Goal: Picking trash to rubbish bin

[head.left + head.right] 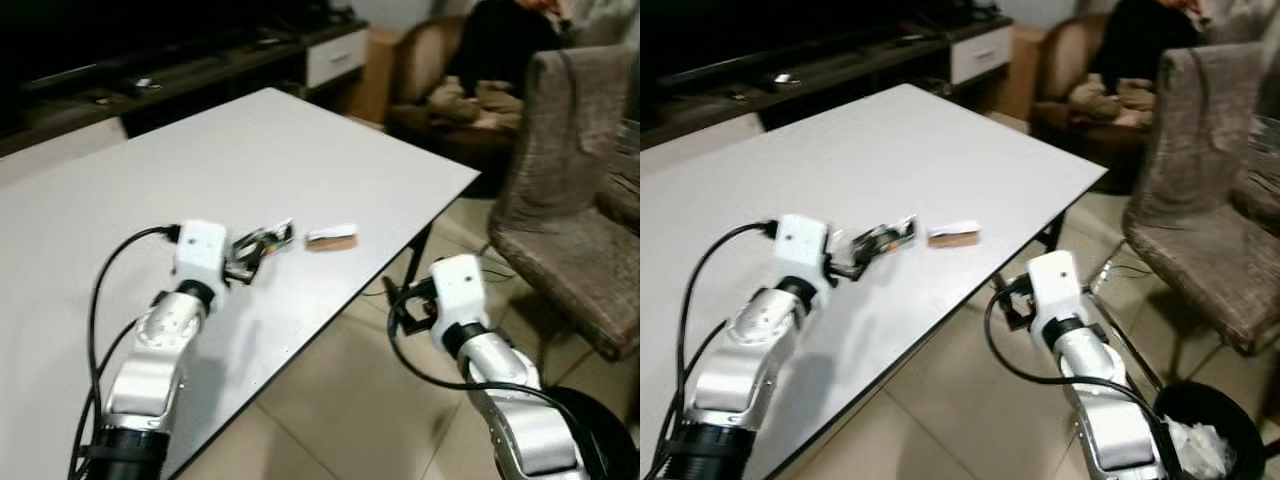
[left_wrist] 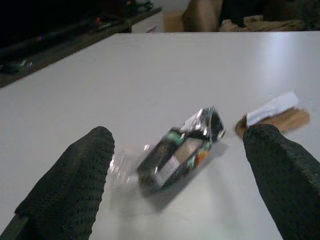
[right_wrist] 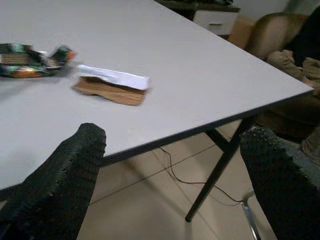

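Observation:
A crumpled shiny green and black wrapper (image 2: 180, 150) lies on the white table (image 1: 250, 150). My left gripper (image 2: 180, 136) is open well above the tabletop, one finger on each side of the wrapper (image 1: 262, 240), not touching it. To the wrapper's right lies a brown scrap with a white paper strip (image 1: 331, 238). My right gripper (image 3: 174, 132) is open and holds nothing, held higher than the tabletop, just off the table's front right edge (image 1: 405, 305) and facing the scrap (image 3: 112, 85). A black rubbish bin (image 1: 1205, 435) with white trash inside stands on the floor at the lower right.
A grey upholstered chair (image 1: 570, 200) stands right of the table, close to my right arm. A person in dark clothes (image 1: 500, 50) sits on a brown sofa at the back. A dark TV cabinet (image 1: 150, 75) runs behind the table. A thin cable (image 3: 175, 170) lies on the tiled floor.

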`<state>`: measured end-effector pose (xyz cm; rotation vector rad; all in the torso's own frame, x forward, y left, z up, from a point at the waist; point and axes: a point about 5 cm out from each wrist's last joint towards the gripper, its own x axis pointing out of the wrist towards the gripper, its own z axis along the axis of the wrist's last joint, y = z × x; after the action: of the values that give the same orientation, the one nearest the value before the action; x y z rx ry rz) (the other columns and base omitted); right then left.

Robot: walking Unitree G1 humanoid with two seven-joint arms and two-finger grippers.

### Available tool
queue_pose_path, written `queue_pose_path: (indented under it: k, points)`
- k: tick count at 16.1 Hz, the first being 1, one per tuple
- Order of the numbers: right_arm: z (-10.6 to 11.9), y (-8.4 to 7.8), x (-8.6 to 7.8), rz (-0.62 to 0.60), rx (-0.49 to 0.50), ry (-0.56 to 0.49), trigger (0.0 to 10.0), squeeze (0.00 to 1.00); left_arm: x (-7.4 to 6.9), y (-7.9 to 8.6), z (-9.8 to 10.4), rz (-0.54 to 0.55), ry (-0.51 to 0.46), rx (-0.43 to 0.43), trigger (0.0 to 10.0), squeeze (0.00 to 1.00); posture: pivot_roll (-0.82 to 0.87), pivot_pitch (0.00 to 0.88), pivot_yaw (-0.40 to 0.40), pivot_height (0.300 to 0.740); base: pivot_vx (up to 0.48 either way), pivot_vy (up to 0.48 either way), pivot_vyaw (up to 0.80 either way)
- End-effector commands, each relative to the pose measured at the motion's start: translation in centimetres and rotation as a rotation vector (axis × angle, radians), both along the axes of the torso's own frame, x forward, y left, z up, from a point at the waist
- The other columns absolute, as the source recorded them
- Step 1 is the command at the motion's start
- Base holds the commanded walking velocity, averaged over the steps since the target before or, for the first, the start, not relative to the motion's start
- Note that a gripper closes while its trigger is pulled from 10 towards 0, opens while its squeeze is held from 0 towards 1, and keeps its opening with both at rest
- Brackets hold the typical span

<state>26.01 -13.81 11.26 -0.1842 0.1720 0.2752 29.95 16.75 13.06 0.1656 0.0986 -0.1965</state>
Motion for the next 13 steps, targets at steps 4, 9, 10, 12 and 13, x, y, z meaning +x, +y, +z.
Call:
queue_pose_path:
  k: [4,9,10,12,13]
  points:
    - [-0.9,-0.1,0.1,0.044,-0.044,0.046,10.0,0.00,0.3,1.1,-0.5,0.041,0.006,0.028,10.0,0.00,-0.02,0.000,-0.024,0.740,0.320,0.000,0.00]
    - [-0.7,0.3,0.6,0.052,-0.037,0.028,10.0,0.00,2.4,3.1,-0.1,0.061,0.014,-0.026,10.0,0.05,-0.01,0.000,-0.027,0.740,0.000,0.000,0.00]
    - [-0.5,0.5,0.8,0.056,-0.041,0.021,10.0,0.00,3.0,2.4,0.1,-0.026,0.015,-0.088,10.0,1.00,-0.02,0.000,-0.021,0.740,0.000,0.000,0.00]
    - [-0.3,0.7,0.7,0.072,-0.044,0.020,10.0,0.00,4.0,1.1,0.1,-0.163,0.027,-0.103,10.0,1.00,-0.02,0.000,-0.015,0.740,0.000,0.000,0.00]
    - [-0.2,0.9,0.4,0.098,-0.048,0.019,10.0,0.00,4.6,0.8,-0.3,-0.193,0.049,-0.064,10.0,1.00,-0.03,0.000,-0.006,0.740,0.000,0.000,0.00]
